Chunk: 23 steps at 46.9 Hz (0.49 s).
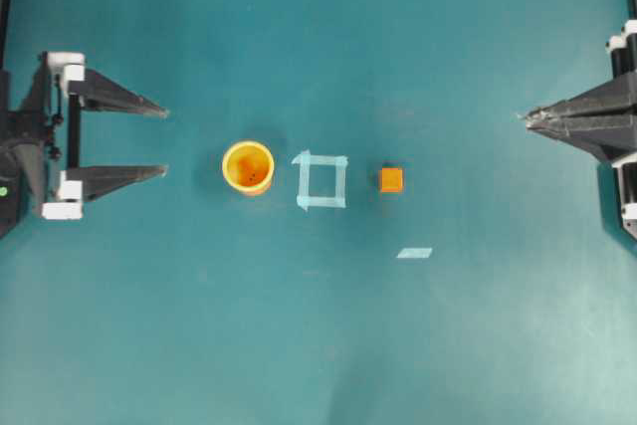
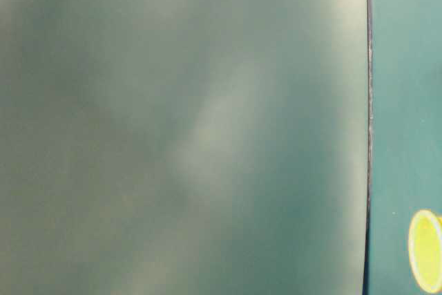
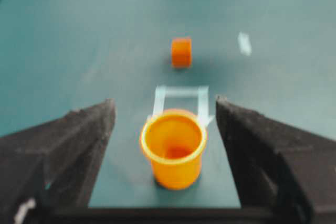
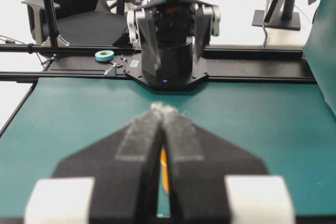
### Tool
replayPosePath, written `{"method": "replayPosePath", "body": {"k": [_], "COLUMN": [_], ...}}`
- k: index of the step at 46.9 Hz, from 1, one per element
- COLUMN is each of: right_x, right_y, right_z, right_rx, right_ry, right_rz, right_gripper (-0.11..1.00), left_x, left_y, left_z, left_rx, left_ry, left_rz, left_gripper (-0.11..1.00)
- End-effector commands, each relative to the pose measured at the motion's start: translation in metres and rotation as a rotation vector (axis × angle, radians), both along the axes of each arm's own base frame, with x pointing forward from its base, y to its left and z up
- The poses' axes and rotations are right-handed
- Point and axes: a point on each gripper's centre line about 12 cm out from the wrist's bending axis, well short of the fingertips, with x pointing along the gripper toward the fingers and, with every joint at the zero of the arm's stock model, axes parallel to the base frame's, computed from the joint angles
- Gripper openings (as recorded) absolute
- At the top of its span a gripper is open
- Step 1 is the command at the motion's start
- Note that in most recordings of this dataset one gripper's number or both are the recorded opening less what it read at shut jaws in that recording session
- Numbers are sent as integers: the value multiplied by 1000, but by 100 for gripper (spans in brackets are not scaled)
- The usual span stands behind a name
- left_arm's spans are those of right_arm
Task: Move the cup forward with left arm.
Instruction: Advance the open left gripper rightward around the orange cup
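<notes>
Teal table [image 1: 418, 345]; taped square [image 1: 321, 180] between cup [image 1: 248, 167], cube [image 1: 391, 180]; office possibly behind.

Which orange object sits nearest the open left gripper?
The cup, round and hollow, just ahead of the left gripper; the small solid cube lies beyond the tape square.

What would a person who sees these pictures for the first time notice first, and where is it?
The bright yellow-orange cup stands upright on the teal table, just ahead of the left gripper, whose fingers are spread wide and do not touch it. Beyond the cup come a square of pale tape and a small orange cube, all in one line. At the far side the right gripper rests closed, holding nothing.
</notes>
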Motion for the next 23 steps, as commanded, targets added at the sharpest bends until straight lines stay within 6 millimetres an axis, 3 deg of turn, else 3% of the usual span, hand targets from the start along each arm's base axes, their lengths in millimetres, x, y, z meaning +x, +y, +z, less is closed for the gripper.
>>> {"method": "replayPosePath", "body": {"k": [1,23], "right_x": [1,1], "right_y": [0,0], "right_z": [14,19], "right_rx": [1,0], "right_ry": [-35,-49], "right_rz": [-1,-2], "right_gripper": [-1,-1], "left_x": [5,31], "left_y": [3,6], "left_z": [-6,-61], "left_rx": [-4,-21], "left_ry": [21,165], "left_rz": [13,18], "left_gripper": [76,77]}}
